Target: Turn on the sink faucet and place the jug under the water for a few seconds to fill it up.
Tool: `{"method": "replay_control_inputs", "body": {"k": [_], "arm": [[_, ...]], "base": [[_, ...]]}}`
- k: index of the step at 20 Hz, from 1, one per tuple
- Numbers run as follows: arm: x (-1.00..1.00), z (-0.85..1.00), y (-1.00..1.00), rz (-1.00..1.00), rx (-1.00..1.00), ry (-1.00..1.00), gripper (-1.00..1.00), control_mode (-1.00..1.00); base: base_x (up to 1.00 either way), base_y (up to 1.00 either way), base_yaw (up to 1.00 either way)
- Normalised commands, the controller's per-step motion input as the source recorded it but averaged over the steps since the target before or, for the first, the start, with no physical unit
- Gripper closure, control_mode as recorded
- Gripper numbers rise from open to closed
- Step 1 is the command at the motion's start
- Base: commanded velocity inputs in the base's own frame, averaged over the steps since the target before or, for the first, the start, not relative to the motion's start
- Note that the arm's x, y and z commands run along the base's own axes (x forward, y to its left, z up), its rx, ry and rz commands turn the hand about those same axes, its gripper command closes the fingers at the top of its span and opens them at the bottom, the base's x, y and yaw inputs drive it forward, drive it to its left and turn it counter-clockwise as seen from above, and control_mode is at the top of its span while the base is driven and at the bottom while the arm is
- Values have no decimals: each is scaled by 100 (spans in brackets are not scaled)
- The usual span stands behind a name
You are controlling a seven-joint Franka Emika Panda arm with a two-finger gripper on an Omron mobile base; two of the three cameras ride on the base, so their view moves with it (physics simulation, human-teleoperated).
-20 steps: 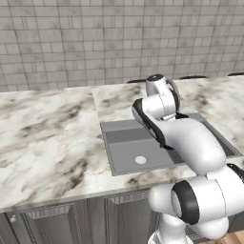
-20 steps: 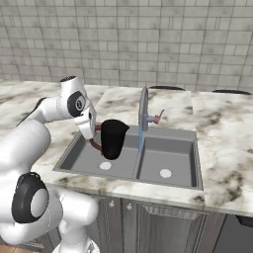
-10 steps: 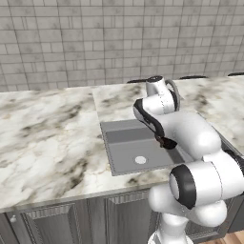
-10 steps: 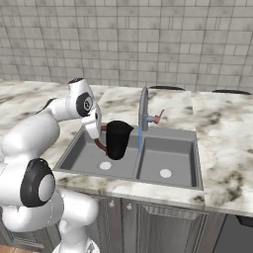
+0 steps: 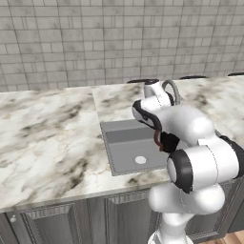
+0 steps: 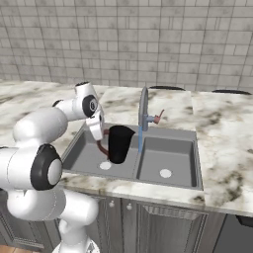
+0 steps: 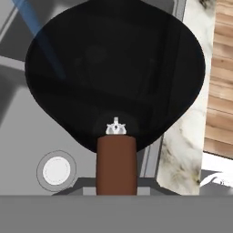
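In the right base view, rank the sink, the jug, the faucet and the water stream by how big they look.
Largest to smallest:
1. sink
2. jug
3. faucet, taller than the jug but much thinner, so the jug and faucet are close
4. water stream

The jug hangs nearer the camera than the faucet, which may flatter it.

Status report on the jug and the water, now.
Gripper shut on jug by its handle, over the left basin of the sink. Water running beside the jug, not into it. Nothing in the way.
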Motion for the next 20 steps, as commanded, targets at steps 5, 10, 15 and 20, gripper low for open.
{"method": "replay_control_inputs", "body": {"k": [5, 10, 15, 20], "arm": [[39, -7, -6, -4, 0, 11, 100, -100], [12, -7, -11, -9, 0, 14, 100, -100], [18, 0, -6, -7, 0, 3, 100, -100], [15, 0, 0, -6, 0, 0, 100, -100]], "base": [[0, 0, 0], [0, 0, 0], [0, 0, 0], [0, 0, 0]]}}
